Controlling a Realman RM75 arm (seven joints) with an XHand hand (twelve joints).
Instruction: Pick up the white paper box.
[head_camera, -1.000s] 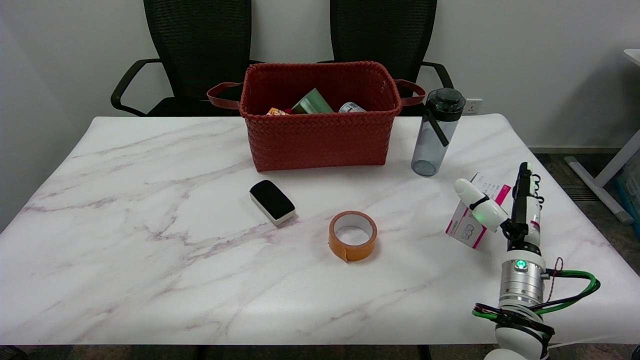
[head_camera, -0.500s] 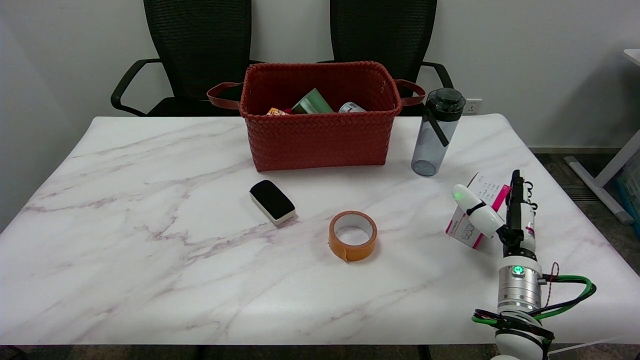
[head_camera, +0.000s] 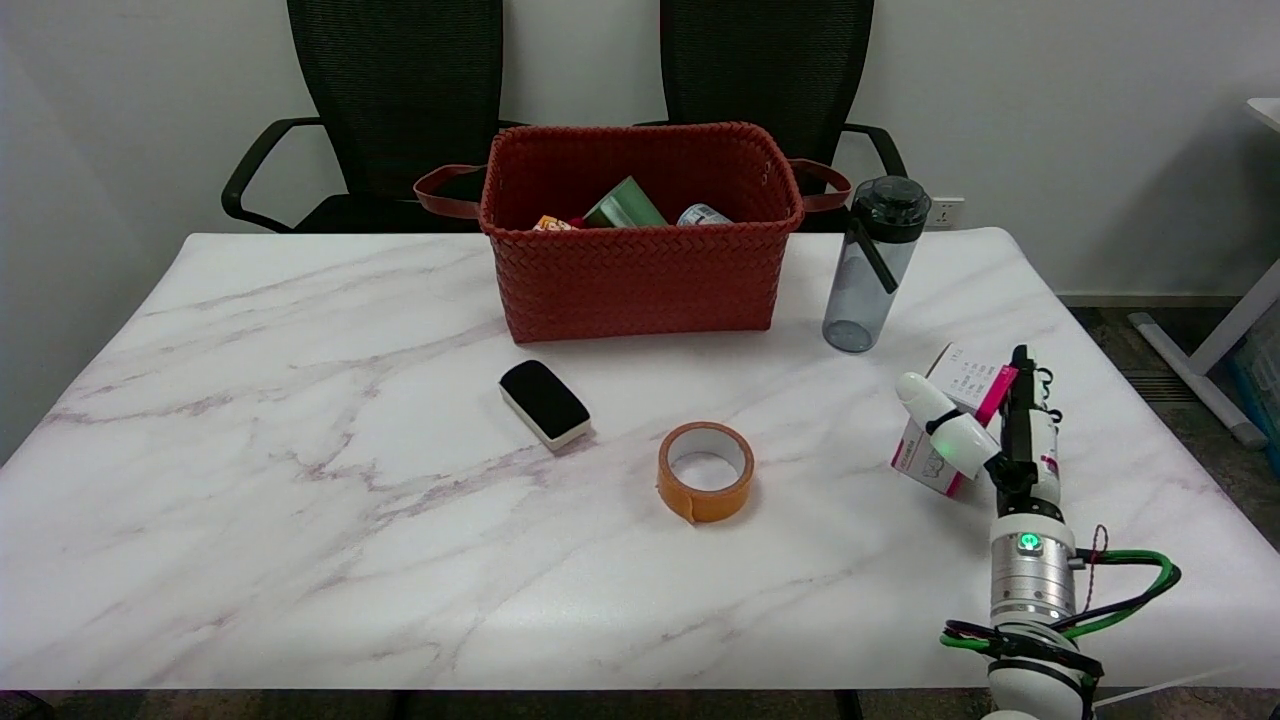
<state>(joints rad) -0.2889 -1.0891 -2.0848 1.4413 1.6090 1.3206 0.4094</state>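
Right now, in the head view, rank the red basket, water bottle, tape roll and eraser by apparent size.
1. Red basket
2. Water bottle
3. Tape roll and eraser look about alike; the tape sits nearer the camera, so I won't rank them.

We see a bright, even room light from overhead — soft, short shadows sit under the basket (head_camera: 640, 240), bottle (head_camera: 868, 265) and tape (head_camera: 705, 470). The marble table (head_camera: 300, 450) shows mild sheen, no harsh glare — focus is sharp throughout.
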